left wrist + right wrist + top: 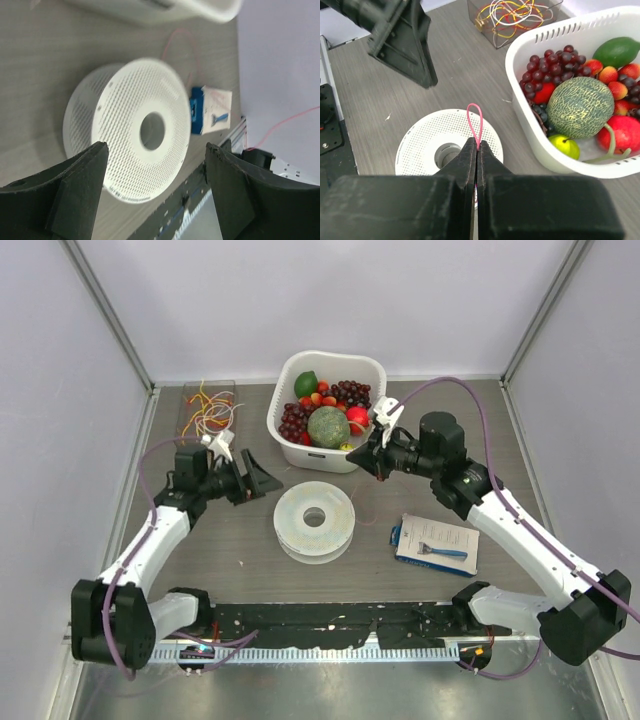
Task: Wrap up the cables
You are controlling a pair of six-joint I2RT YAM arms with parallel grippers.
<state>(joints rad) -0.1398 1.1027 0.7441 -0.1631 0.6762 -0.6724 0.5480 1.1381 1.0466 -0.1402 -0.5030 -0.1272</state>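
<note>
Just beyond spool (314, 520), right side: right gripper (476, 144) pinched shut on red wire (474, 120) loop. Left of spool: left gripper (258, 480) spread wide, empty. Far-left of spool: other cables (210, 408) tangled in clear box (186, 400). No turns visible on spool; wrapping judged barely started.

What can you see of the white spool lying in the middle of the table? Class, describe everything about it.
The spool is a round, white, plastic-looking reel. Its top face and side wall are pierced by a fine grid of tiny holes, and there is a round open hole at the centre. Faint small print runs near one edge. It lies flat on the grey wood-grain table, just in front of the fruit basket and apart from it. No coloured wire shows wound on it.
</note>
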